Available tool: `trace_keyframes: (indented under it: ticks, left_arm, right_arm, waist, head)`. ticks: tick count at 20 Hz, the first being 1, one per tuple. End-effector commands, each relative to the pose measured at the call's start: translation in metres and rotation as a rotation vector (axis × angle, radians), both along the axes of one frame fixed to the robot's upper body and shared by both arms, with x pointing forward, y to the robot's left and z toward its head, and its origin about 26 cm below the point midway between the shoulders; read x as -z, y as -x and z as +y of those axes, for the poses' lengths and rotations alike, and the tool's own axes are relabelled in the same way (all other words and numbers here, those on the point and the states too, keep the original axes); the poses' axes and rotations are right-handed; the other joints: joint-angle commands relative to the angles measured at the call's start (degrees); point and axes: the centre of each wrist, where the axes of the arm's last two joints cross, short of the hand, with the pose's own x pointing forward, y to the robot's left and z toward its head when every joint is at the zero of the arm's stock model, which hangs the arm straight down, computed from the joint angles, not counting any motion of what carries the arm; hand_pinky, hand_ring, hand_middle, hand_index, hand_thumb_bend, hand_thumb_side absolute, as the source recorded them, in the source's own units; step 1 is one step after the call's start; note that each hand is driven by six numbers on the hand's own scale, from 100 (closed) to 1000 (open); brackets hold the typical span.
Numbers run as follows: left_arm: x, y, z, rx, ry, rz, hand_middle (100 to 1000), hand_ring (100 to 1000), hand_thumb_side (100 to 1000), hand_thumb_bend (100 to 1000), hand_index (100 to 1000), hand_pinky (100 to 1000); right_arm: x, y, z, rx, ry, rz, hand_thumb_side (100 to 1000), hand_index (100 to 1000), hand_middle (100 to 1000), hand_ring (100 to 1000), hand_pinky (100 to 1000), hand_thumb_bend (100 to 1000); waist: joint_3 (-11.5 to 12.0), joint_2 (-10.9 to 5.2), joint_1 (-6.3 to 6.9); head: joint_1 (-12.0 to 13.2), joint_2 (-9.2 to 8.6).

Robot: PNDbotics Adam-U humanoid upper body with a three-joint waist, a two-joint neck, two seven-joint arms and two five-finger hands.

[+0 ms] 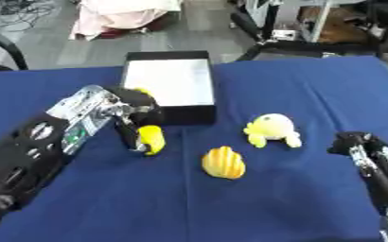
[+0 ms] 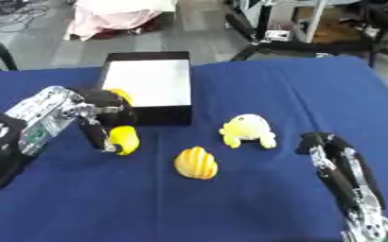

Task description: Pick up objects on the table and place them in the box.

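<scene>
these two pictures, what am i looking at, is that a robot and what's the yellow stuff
Yes. Both pictures come from the two eyes of a camera in a robot's head, looking down at a blue table, so they nearly match. The black and silver arms at the sides are the robot's own. Its left robot hand is curled round a yellow object beside an open black box with a white inside. The right robot hand hangs over the table near the right edge, holding nothing. Two more yellow things lie on the cloth: a pale plush toy and a ribbed orange-yellow piece.
</scene>
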Motion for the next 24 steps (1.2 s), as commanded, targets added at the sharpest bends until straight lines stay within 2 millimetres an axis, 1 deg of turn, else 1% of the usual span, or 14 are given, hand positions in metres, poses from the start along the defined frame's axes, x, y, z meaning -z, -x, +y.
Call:
trace_keyframes:
  ticks: [1,3,4,8,9,10,11,13,15,16,17,19,22,24]
  left_arm:
    - [-0.001,-0.004,0.002,-0.019,-0.014,-0.018,679,583,258,345,846,616]
    - [0.004,-0.005,0.004,-0.033,-0.02,-0.013,655,554,254,334,835,579]
    - [0.007,-0.006,0.006,-0.039,-0.022,-0.007,655,554,254,334,835,579]
    - [0.017,-0.008,0.011,-0.055,-0.03,0.022,548,459,240,294,768,467]
    - [0.017,-0.008,0.011,-0.055,-0.029,0.021,478,404,235,259,708,404]
    - [0.016,-0.008,0.012,-0.054,-0.026,0.016,470,396,234,253,700,395]
    - [0.014,-0.008,0.012,-0.053,-0.02,0.005,385,334,227,167,626,323]
    - [0.011,-0.007,0.012,-0.053,-0.005,-0.019,281,257,220,104,535,233]
    - [0.004,-0.005,0.014,-0.056,0.017,-0.046,227,211,229,100,487,178]
    - [0.0,-0.004,0.014,-0.058,0.031,-0.06,214,199,376,100,473,163]
    - [-0.007,-0.003,0.015,-0.06,0.049,-0.078,205,195,236,100,469,157]
    - [-0.026,0.0,0.016,-0.06,0.083,-0.126,205,194,251,117,472,155]
    - [-0.072,0.006,0.014,-0.06,0.126,-0.252,210,198,274,132,481,159]
    - [-0.097,0.007,0.012,-0.08,0.144,-0.335,219,204,294,139,494,168]
  right_arm:
    - [-0.007,-0.002,-0.001,-0.009,0.008,-0.022,612,656,534,580,697,100]
    - [-0.007,-0.002,-0.001,-0.008,0.007,-0.023,612,656,534,580,697,100]
    - [-0.007,-0.002,-0.001,-0.008,0.007,-0.022,612,656,534,580,697,100]
    - [-0.006,-0.002,-0.001,-0.007,0.008,-0.021,613,656,534,580,697,100]
    - [-0.006,-0.002,-0.001,-0.006,0.008,-0.021,614,656,534,580,697,100]
    - [-0.006,-0.002,-0.002,-0.005,0.008,-0.021,614,656,534,580,697,100]
    - [-0.006,-0.002,-0.002,-0.004,0.007,-0.021,616,656,534,580,697,100]
    - [-0.006,-0.002,-0.002,-0.004,0.007,-0.02,619,657,534,579,697,100]
    - [-0.006,-0.002,-0.002,-0.001,0.006,-0.019,620,657,534,579,697,100]
    - [-0.006,-0.002,-0.002,0.0,0.006,-0.019,625,657,533,579,697,100]
    - [-0.006,-0.002,-0.002,0.001,0.005,-0.019,621,657,533,579,697,100]
    - [-0.006,-0.002,-0.003,0.003,0.005,-0.018,621,657,533,579,697,100]
    - [-0.005,-0.001,-0.003,0.005,0.006,-0.015,621,657,533,579,698,100]
    - [-0.005,-0.001,-0.003,0.005,0.007,-0.013,622,657,533,579,697,100]
  waist:
    - [-0.08,-0.46,-0.16]
    - [-0.09,-0.43,-0.16]
    - [-0.09,-0.42,-0.16]
    - [-0.05,-0.39,-0.17]
    - [-0.02,-0.39,-0.18]
    - [0.0,-0.4,-0.19]
    - [0.03,-0.41,-0.19]
    - [0.06,-0.44,-0.2]
    - [0.09,-0.46,-0.19]
    - [0.1,-0.47,-0.19]
    - [0.12,-0.5,-0.18]
    - [0.19,-0.56,-0.16]
    - [0.38,-0.7,-0.13]
    - [0.48,-0.78,-0.15]
  head:
    - [-0.07,-0.11]
    - [-0.06,-0.11]
    - [-0.05,-0.11]
    - [-0.16,-0.11]
    - [-0.17,-0.11]
    - [-0.17,-0.11]
    - [-0.15,-0.11]
    - [-0.17,-0.11]
    - [-0.24,-0.11]
    - [-0.27,-0.11]
    - [-0.32,-0.11]
    - [-0.41,-0.11]
    - [-0.47,-0.11]
    - [-0.43,-0.11]
